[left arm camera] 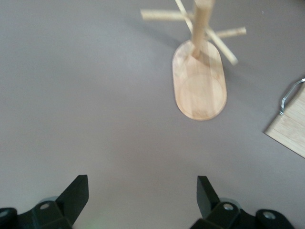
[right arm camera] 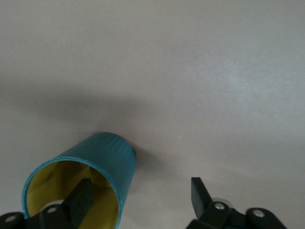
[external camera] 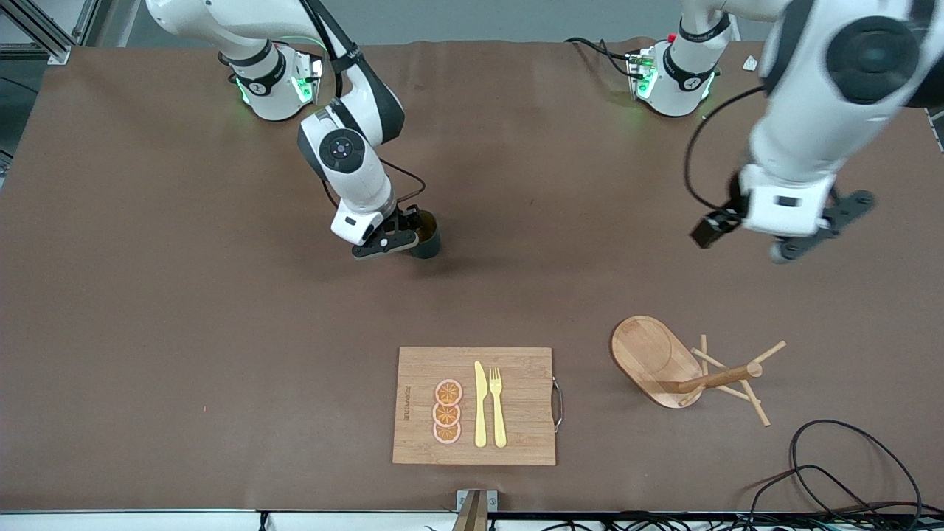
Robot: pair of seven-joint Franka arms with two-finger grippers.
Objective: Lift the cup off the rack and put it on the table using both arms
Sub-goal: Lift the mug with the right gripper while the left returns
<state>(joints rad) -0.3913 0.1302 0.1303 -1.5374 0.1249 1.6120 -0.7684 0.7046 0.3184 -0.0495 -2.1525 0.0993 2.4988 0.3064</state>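
The teal-green cup (external camera: 428, 240) stands upright on the brown table (external camera: 184, 332), mid-table toward the right arm's end. My right gripper (external camera: 410, 233) is open at the cup's rim. In the right wrist view one finger (right arm camera: 80, 200) is inside the cup (right arm camera: 112, 157) and the other stands well outside it; the gripper (right arm camera: 139, 193) is spread wide. The wooden rack (external camera: 656, 358) with bare pegs sits nearer the front camera toward the left arm's end. My left gripper (external camera: 815, 232) is open and empty in the air over bare table, back from the rack (left arm camera: 199, 86) toward the arm bases; its jaws (left arm camera: 141, 195) are wide apart.
A bamboo cutting board (external camera: 516, 442) with orange slices, a knife and a fork lies near the table's front edge; its corner shows in the left wrist view (left arm camera: 290, 126). Black cables (external camera: 848, 472) lie at the front corner by the rack.
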